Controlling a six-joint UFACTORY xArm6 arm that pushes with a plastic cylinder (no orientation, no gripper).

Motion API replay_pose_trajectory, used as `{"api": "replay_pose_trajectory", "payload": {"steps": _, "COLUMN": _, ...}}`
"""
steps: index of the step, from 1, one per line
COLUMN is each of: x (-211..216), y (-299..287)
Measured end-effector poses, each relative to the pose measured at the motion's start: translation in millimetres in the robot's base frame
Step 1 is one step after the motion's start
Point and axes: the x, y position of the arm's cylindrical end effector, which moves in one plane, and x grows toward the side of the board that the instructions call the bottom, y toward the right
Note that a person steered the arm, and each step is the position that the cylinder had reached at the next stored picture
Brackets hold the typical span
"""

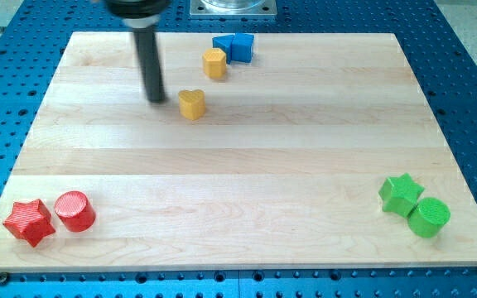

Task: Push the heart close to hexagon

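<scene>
Red star (pixel 29 222) and red cylinder (pixel 74 210) sit far from me on the worktop (pixel 238 165). Farther up, my tip (pixel 156 100), a bare rod end effector holding nothing, stands just left of the yellow heart (pixel 192 104), below the yellow hexagon (pixel 214 63).

My board (pixel 247 174) is pale wood in glued strips, its grain running lengthwise under a smooth satin finish. Around the board lies a blue perforated surface (pixel 470 99), probably painted metal, though I can't be sure. Every block looks like matt plastic with fine ridged layers: the yellow heart (pixel 192 104) and yellow hexagon (pixel 214 63) near the board's top edge, the blue blocks (pixel 234 45) beside them, the red star (pixel 29 222), red cylinder (pixel 75 210), green star (pixel 401 193) and green cylinder (pixel 429 218). My rod (pixel 151 66) is dark and faintly glossy down to my tip (pixel 156 100).
</scene>
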Motion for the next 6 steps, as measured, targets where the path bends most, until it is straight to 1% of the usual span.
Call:
{"api": "replay_pose_trajectory", "payload": {"steps": 1, "x": 59, "y": 1}}
{"api": "replay_pose_trajectory", "payload": {"steps": 2, "x": 58, "y": 47}}
{"api": "replay_pose_trajectory", "payload": {"steps": 3, "x": 28, "y": 131}}
{"api": "replay_pose_trajectory", "payload": {"steps": 4, "x": -24, "y": 135}}
{"api": "replay_pose_trajectory", "payload": {"steps": 5, "x": 11, "y": 80}}
{"api": "replay_pose_trajectory", "payload": {"steps": 6, "x": -8, "y": 75}}
